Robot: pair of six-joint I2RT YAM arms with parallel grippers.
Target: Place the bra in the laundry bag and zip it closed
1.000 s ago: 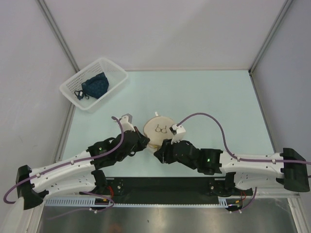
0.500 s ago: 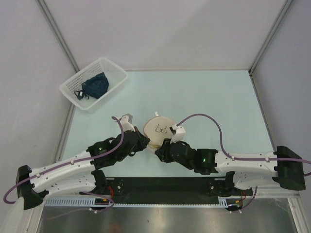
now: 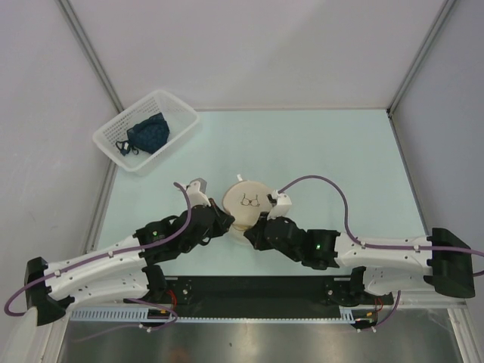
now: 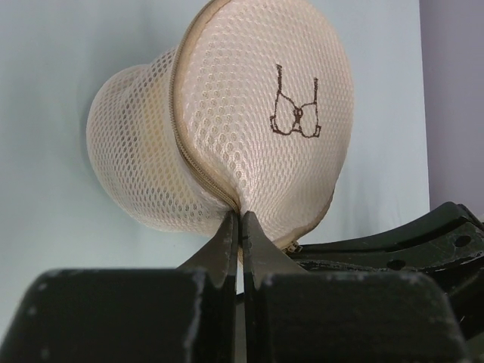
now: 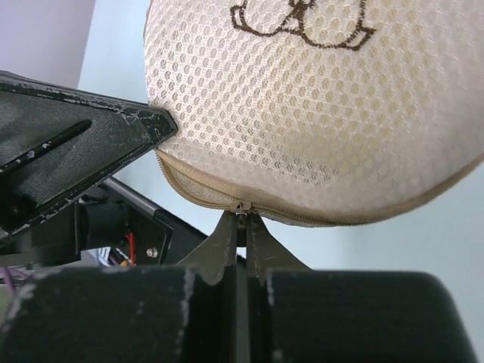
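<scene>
A round cream-beige mesh laundry bag (image 3: pixel 248 201) sits on the pale green counter (image 3: pixel 333 151), close to the near edge and about midway between the left and right edges. Its circular lid, which carries a small dark bra drawing (image 4: pixel 296 113), is turned up toward the overhead camera. The tan zip band (image 4: pixel 185 155) runs around the rim of the lid.

The left hand (image 4: pixel 239 224) meets the bag from the left side. Its two fingers are pressed together with almost no gap, and they pinch the fabric of the bag at the zip seam. The right hand (image 5: pixel 243 221) comes from the right side, and its fingers are also closed tight, on the small metal zip pull (image 5: pixel 242 207) at the lower rim of the lid. In the overhead view the two hands lie just beside each other at the near side of the bag.

In the far left corner of the counter stands a white slatted plastic basket (image 3: pixel 175 108), well apart from the bag. A dark blue garment with straps (image 3: pixel 147 133) lies inside it.
</scene>
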